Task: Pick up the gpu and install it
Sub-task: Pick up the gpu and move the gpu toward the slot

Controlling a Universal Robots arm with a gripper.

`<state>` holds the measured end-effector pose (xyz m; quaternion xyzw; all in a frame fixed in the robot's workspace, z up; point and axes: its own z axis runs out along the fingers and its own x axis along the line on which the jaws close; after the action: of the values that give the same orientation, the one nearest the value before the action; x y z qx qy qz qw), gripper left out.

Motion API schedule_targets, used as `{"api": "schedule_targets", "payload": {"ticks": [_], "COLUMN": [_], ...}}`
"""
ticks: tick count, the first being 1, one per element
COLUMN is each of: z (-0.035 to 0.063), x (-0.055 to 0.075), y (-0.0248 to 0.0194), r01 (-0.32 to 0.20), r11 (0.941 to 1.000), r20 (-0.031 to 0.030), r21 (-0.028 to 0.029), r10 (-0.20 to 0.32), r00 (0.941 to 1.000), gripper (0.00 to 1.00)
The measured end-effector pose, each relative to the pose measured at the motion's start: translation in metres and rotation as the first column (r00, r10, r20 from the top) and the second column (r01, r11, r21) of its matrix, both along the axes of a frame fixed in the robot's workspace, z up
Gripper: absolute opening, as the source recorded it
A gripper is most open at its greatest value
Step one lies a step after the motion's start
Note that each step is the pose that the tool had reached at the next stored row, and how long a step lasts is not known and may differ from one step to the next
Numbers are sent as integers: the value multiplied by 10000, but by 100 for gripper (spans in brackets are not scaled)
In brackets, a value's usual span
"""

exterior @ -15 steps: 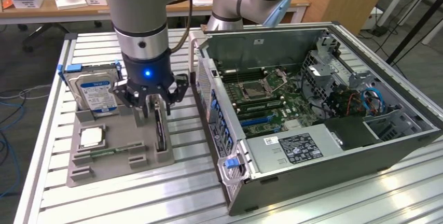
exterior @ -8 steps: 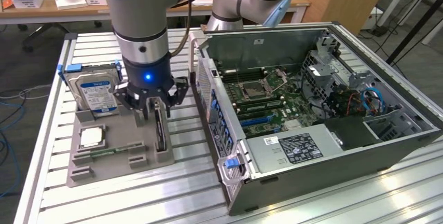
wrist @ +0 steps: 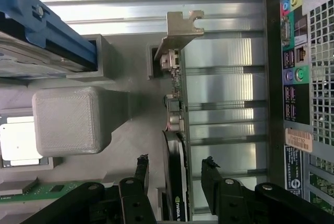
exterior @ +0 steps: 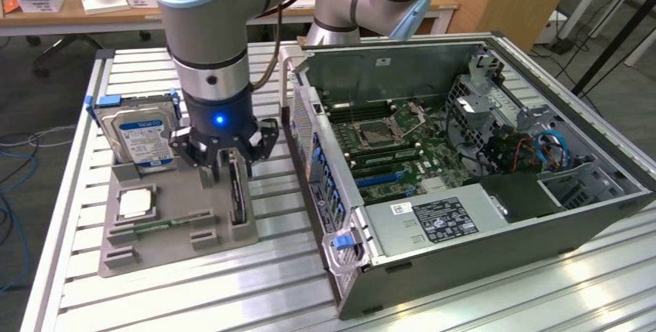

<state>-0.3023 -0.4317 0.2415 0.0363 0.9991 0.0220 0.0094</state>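
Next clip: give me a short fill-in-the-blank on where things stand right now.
1. The gripper has its jaws ___, one finger on each side of the gpu.
2. The hard drive in the grey holder bears a ___ label.
3. The open computer case lies to the exterior view's ___ of the holder.
Missing words: open; blue; right.

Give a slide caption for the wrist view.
Open gripper straddling the gpu standing on edge in its grey tray.
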Motion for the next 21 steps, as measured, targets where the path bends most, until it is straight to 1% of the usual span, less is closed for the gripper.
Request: {"api": "schedule_targets", "payload": {"ticks": [6,14,15,16,17,18,21], "z": [-54,-55,-55,-55,-55,-55,-55], "x": [-2,-2,-2,-2,-2,-2,-1], "y": [0,0,0,0,0,0,0], "r01": [0,0,0,0,0,0,0], "r11": [10000,10000,10000,10000,10000,10000,10000], "r20": [-8,-7,-7,-7,-7,-8,-6], "r21": [-1,0,0,-1,0,0,0], "r10": [0,0,0,0,0,0,0], "r00": [10000,10000,10000,10000,10000,10000,10000], "gripper": [53,53,52,45,45,38,38]}}
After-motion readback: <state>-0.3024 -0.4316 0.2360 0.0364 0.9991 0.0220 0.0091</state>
